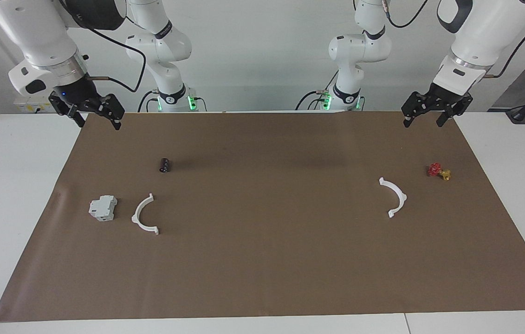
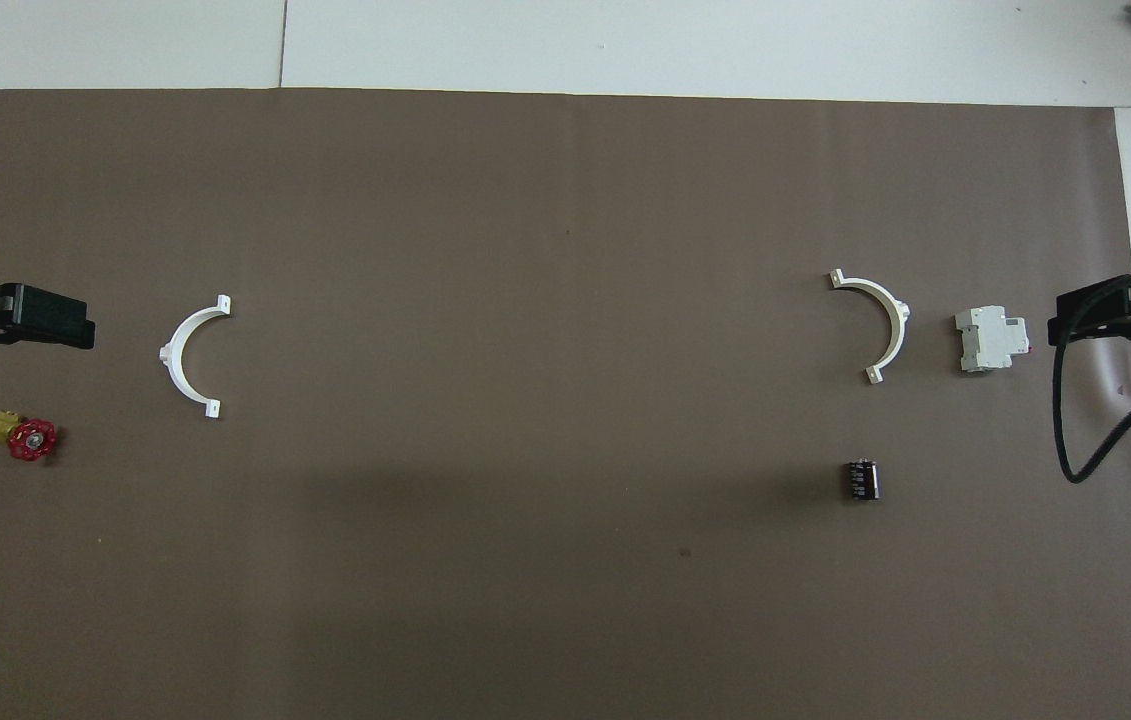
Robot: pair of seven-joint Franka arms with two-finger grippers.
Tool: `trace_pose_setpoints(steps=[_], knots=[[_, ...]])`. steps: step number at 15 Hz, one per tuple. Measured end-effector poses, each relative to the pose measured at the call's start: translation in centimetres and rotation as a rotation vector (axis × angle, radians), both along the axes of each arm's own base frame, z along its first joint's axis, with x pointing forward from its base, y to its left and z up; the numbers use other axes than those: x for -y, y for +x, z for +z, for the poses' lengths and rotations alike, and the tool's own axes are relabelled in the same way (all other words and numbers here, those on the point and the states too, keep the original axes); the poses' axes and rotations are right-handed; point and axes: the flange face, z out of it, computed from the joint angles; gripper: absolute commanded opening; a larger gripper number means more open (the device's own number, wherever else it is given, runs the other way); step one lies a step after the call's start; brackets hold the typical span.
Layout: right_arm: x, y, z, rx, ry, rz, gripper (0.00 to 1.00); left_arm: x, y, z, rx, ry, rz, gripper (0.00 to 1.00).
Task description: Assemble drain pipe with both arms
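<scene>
- Your right gripper (image 1: pixel 97 116) hangs in the air over the side of the brown mat (image 1: pixel 262 278) at the right arm's end of the table, about midway between the mat's near and far edges. Its two fingers are spread apart and hold nothing.
- Your left gripper (image 1: pixel 424 116) hangs over the mat's side at the left arm's end. Its fingers are spread too, and it holds nothing.
- Next comes a small black cylinder (image 1: pixel 165 165), lying on the mat. It is not part of the job.
- A red-and-yellow valve (image 1: pixel 438 171) sits near the left arm's end. Leave it alone too.
- The drain pipe is in two white pieces, and they lie well apart.
- One half-ring (image 1: pixel 394 197) lies farther from the robots than the valve. The left gripper is the closer one to it. You must go down and toward the middle of the table to reach it.
- The other half-ring (image 1: pixel 144 215) lies just beside a grey block (image 1: pixel 103 208), a bit farther out again. The right gripper is the closer one to it.
- Each piece's two tab ends line up roughly going away from the robots.
- The open sides of both curves face the middle of the table, so they face each other.
- I think you can grab each one and slide them together in the middle.
</scene>
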Motion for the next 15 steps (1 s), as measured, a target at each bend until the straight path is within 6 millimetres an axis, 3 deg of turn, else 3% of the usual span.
trace_pose_setpoints(steps=[11, 15], knots=[[0.1, 0.0, -0.1, -0.002, 0.0, -0.002, 1.0, 0.0, 0.0, 0.0, 0.0, 0.0, 0.0, 1.0], [0.1, 0.0, -2.7, 0.048, 0.002, 0.007, 1.0, 0.0, 0.0, 0.0, 0.0, 0.0, 0.0, 1.0]])
